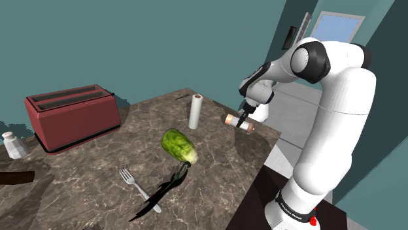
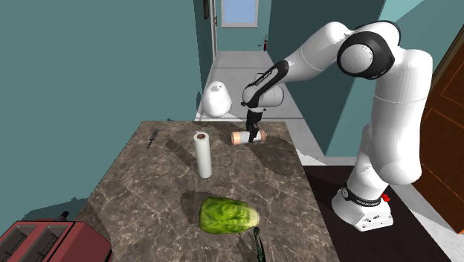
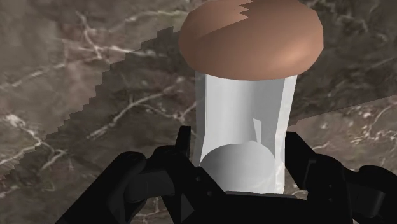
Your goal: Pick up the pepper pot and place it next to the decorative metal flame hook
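**Asker:** Where is the pepper pot?

**Me:** It's in my all-black 2-finger gripper (image 3: 240, 167). The pepper pot (image 3: 245, 95) is a clear cylinder with a rounded brown cap. My fingers (image 3: 304, 159) are clenched on its body, at the end away from the cap. In the shoulder view it lies sideways in my grasp, cap toward that view's left.

**Asker:** And over what?

**Me:** Over the brown veined marble counter (image 1: 91, 173), near its edge on the shoulder view's right. I cannot tell whether the pot touches the stone.

**Asker:** What is nearest to it?

**Me:** 1 tall white cylinder (image 1: 195, 112) stands upright on the counter, near the pot on the shoulder view's left. Further along the counter lies a green, ribbed, lettuce-like vegetable (image 1: 179, 145) on its side.

**Asker:** And the hook?

**Me:** A dark, slender, wavy metal piece (image 1: 178, 175), which I take for the flame hook, lies just beside the vegetable. It is well apart from the pot. A silver fork (image 1: 138, 188) lies near it.

**Asker:** Anything beyond?

**Me:** A red 2-slot toaster (image 1: 72, 114) sits at the far end of the counter. A small white shaker with a grey cap (image 1: 13, 145) stands beyond it, at the shoulder view's left edge.
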Robot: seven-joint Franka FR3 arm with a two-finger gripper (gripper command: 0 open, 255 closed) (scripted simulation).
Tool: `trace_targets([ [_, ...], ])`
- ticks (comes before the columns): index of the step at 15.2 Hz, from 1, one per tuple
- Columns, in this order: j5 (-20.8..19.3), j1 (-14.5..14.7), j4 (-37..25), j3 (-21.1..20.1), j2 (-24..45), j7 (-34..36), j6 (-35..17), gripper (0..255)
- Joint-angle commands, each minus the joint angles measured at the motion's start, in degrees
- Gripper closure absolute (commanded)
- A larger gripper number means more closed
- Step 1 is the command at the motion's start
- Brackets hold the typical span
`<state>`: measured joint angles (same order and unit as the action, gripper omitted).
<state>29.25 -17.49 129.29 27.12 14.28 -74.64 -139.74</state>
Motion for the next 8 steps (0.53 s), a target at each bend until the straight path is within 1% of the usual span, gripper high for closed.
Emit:
trace_targets([
  [1, 0.0, 0.0, -0.01, 0.0, 0.0, 0.0, 0.0, 255],
  [3, 0.01, 0.0, -0.01, -0.01, 0.01, -0.01, -0.01, 255],
  [8, -3.54, 0.83, -0.25, 1.26, -3.29, 2.94, 2.63, 255],
])
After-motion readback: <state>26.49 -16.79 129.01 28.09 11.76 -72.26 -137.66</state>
